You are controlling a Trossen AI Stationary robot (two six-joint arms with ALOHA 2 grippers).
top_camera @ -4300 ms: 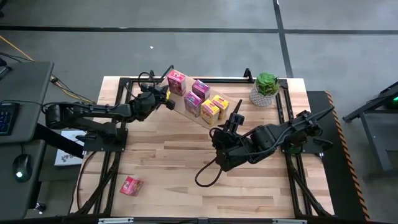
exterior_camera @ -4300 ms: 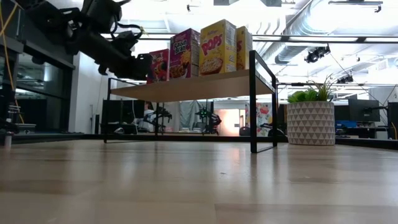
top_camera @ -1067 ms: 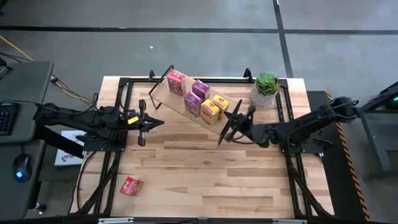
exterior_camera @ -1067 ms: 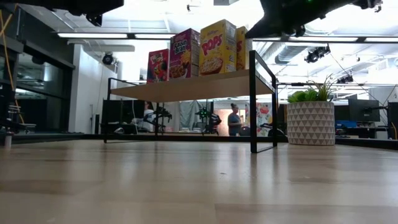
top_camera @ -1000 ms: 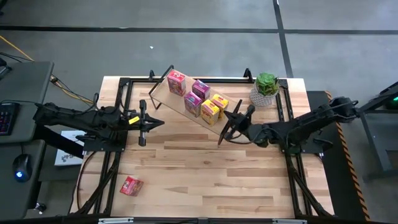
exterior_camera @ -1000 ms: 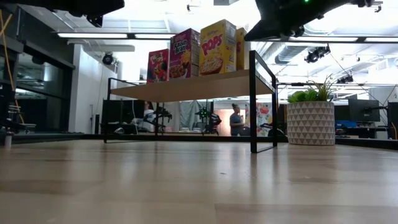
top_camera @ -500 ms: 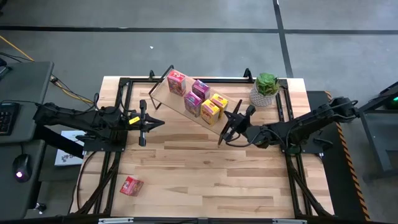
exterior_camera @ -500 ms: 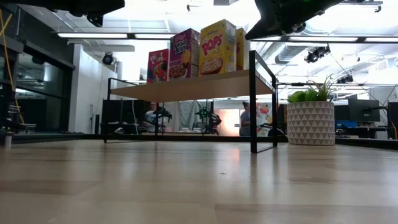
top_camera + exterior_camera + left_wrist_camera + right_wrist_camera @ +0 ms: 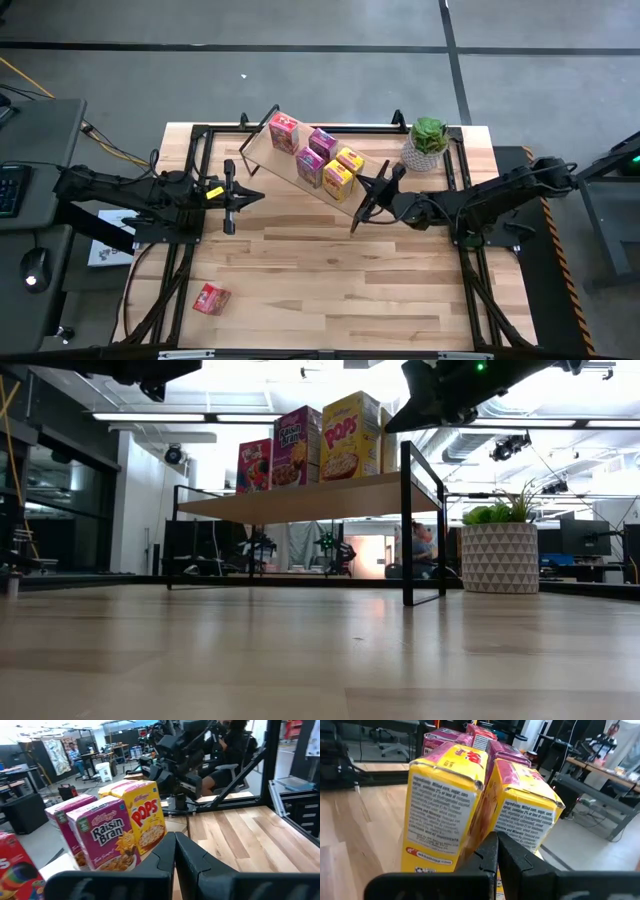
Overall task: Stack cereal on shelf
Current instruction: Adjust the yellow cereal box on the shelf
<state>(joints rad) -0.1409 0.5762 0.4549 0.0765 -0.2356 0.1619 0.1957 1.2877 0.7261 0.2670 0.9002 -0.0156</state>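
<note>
The high view is showing the shelf (image 9: 312,165) lying slantwise at the far side of the table (image 9: 330,280), with five cereal boxes (image 9: 318,160) standing on it in a loose row along its length. One more box, the red cereal box (image 9: 211,298), is lying on the table well apart from the shelf, near the table's front corner on the left arm's side.

This is the relation that matters for the coming move. The left gripper (image 9: 243,198) is hanging just in front of the shelf's left end, with its fingers pressed together and holding nothing. The red cereal box is lying toward the front edge from it, on the same side of the table. The right gripper (image 9: 366,196) is waiting at the shelf's right end, just beside the yellow box (image 9: 338,177), also pressed together and empty. In my judgement the left arm is clearly the nearer one to the red cereal box, and it has to turn away from the shelf and open before it can take it. The box seems to lie flat, with its long side slightly slanted to the table's edge.
</note>
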